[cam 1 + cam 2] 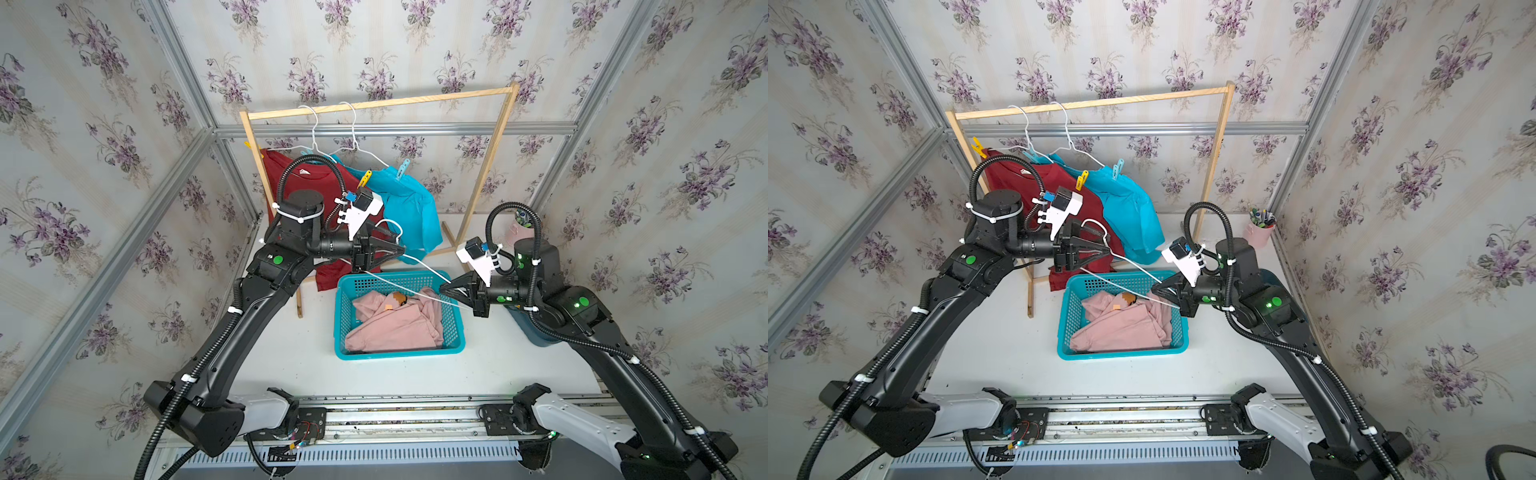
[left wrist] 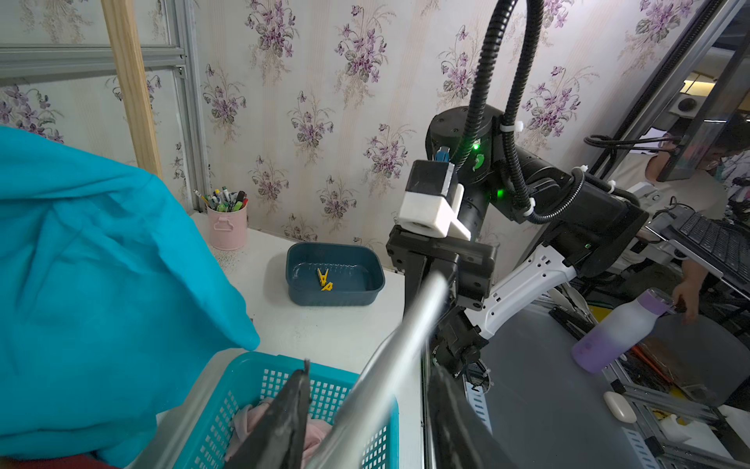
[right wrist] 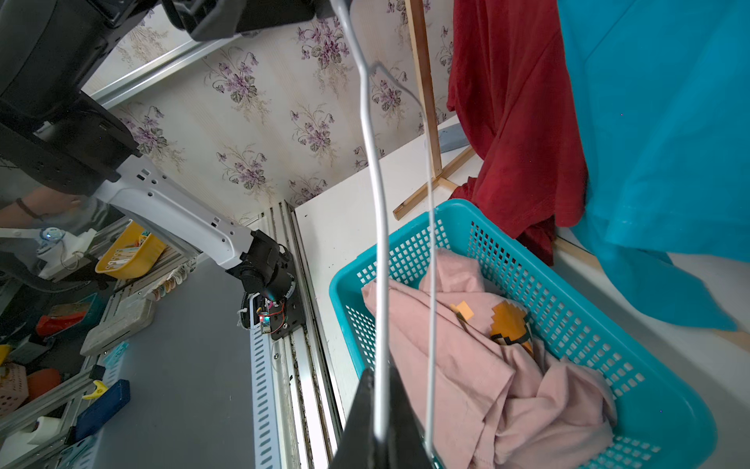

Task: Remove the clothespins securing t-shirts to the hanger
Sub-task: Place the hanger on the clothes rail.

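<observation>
A bare white wire hanger (image 1: pixel 428 269) stretches over the back of the teal basket (image 1: pixel 399 354), from the left gripper (image 1: pixel 401 249) to the right gripper (image 1: pixel 442 289). It blocks the way down there. The front of the basket is open from above. The white table (image 1: pixel 291 365) in front has room. The red shirt (image 1: pixel 316 191) and turquoise shirt (image 1: pixel 411 208) fill more than the left half of the wooden rack (image 1: pixel 415 98). Its right end is an open gap.
</observation>
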{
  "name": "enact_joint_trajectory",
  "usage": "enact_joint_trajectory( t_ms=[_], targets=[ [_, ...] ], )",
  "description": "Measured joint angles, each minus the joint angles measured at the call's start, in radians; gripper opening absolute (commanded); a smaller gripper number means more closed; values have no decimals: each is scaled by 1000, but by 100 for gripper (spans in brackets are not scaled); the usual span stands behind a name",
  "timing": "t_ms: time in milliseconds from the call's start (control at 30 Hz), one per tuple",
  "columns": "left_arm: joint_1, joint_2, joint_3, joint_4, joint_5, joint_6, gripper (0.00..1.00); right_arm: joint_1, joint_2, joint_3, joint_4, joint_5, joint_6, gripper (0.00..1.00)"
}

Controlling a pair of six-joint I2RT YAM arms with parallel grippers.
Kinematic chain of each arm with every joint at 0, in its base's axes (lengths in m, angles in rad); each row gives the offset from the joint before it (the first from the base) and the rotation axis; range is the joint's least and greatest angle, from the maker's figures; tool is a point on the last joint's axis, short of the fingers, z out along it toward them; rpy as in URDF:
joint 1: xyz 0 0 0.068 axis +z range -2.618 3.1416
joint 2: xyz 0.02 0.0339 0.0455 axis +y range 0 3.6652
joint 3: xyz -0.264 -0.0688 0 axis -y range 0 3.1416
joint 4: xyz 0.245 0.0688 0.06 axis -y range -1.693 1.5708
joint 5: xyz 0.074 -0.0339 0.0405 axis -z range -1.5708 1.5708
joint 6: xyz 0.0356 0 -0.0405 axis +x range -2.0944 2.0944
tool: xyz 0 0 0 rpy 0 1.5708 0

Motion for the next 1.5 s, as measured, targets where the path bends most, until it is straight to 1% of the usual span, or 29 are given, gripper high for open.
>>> enact_joint_trajectory(
  t_ms=[33,133,233,300,433,633,900,1100,1233,1400,1500],
  targets=[
    [0,0,2,0,0,-1,57,0,-9,-11,0,4,10,0],
    [0,-2,2,0,-2,-3,59,0,-37,-30,-13,19,24,0],
    [0,-18,3,0,-6,-5,64,0,-77,-29,-38,36,27,0],
    [0,-33,10,1,-10,-5,64,-2,-103,-27,-58,54,28,0],
    [0,-69,26,5,-18,-4,68,-2,-143,-13,-101,113,51,0],
    [0,-104,21,7,-58,1,69,-2,-183,3,-203,220,93,0],
    [1,-99,6,6,-100,7,69,-2,-235,-6,-341,362,163,0],
    [1,-97,-6,6,-119,8,69,-2,-248,23,-403,503,225,0],
    [1,-93,-6,6,-129,8,69,-2,-248,74,-410,631,265,0],
    [1,-89,-6,6,-135,11,69,-2,-202,135,-388,732,301,0],
    [2,-92,-6,6,-152,11,69,-2,-139,171,-356,779,299,0]
  ],
)
